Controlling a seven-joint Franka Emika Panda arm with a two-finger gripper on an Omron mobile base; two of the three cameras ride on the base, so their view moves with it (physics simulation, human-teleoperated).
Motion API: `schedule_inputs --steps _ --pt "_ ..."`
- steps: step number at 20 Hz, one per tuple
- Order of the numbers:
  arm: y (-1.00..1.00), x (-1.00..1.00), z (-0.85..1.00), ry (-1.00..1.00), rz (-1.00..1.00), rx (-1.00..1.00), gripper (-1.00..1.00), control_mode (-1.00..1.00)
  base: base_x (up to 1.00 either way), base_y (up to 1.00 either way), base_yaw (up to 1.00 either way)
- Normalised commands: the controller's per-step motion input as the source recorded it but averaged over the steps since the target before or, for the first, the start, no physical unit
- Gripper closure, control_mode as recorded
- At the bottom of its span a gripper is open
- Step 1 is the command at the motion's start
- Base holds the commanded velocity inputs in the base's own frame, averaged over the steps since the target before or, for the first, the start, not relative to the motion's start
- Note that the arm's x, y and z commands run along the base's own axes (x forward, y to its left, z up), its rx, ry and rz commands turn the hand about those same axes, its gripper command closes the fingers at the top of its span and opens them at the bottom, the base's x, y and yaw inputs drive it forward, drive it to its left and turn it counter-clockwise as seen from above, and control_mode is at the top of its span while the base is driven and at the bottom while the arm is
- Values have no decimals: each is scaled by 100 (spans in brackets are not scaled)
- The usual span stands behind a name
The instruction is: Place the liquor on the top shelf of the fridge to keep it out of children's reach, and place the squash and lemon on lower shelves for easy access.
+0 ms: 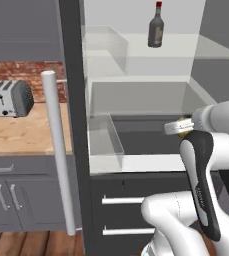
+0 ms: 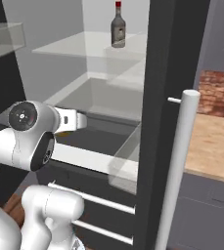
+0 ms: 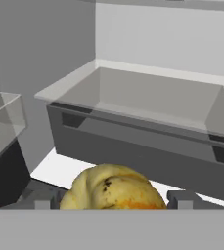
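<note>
The fridge stands open, its dark door (image 1: 73,100) with the silvery bar handle (image 1: 58,150) swung out to the left. The liquor (image 1: 156,27) (image 2: 118,27) stands upright on the top shelf (image 1: 186,45) (image 2: 74,46). My gripper (image 3: 112,200) is shut on a lumpy yellow squash (image 3: 114,189) that sits between the two fingertips. It hovers in front of the clear drawer (image 3: 147,97), over the white ledge (image 3: 59,171) low in the fridge. From the base, the gripper (image 1: 173,127) (image 2: 84,119) reaches into the lower interior, and a sliver of the squash (image 1: 187,131) peeks past the wrist.
A clear door bin (image 1: 106,135) juts from the door beside the hand. Dark drawers with white handles (image 1: 126,200) lie under the fridge opening. A toaster (image 1: 8,97) sits on the wooden counter (image 1: 21,132) to the left, against a brick wall.
</note>
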Motion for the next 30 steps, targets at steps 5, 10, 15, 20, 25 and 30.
schedule_inputs --steps 5,10,15,20,25,30 --pt "0 0 0 0 0 0 100 100 63 0 -14" --pt "0 0 0 0 0 0 100 100 58 0 -14" --pt "0 58 -5 -1 -14 0 100 -100 0 0 0" --pt "1 58 -13 -2 -12 0 100 -100 0 0 0" --pt "0 72 -33 0 -6 0 100 -100 0 0 0" --pt "0 83 -44 0 -3 0 100 -100 0 0 0"
